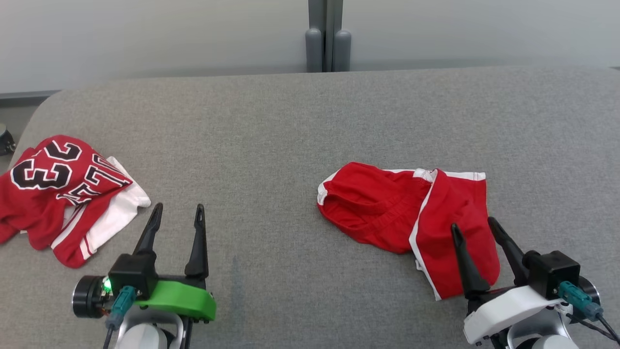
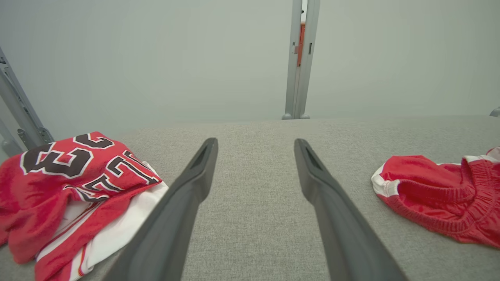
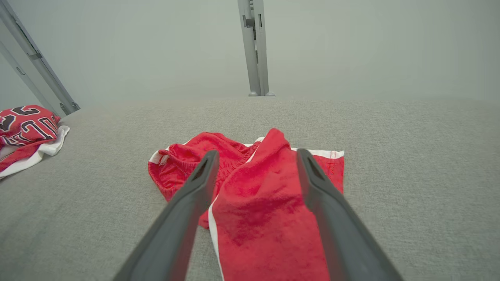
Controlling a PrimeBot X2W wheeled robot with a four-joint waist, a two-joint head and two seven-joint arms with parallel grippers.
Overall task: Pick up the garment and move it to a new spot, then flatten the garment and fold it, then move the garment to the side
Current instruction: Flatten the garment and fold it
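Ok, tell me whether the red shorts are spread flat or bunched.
Bunched: the red shorts lie rumpled, one panel flopped over the rest, waistband gaping open.

The garment [image 1: 407, 213] is a pair of red shorts with white trim along the hems and side seam. It lies rumpled and unfolded on the grey worktop [image 1: 290, 121], right of centre in the head view. Its gathered elastic waistband gapes toward the left, while one leg lies folded over the rest, slanting down toward the lower right of the frame.
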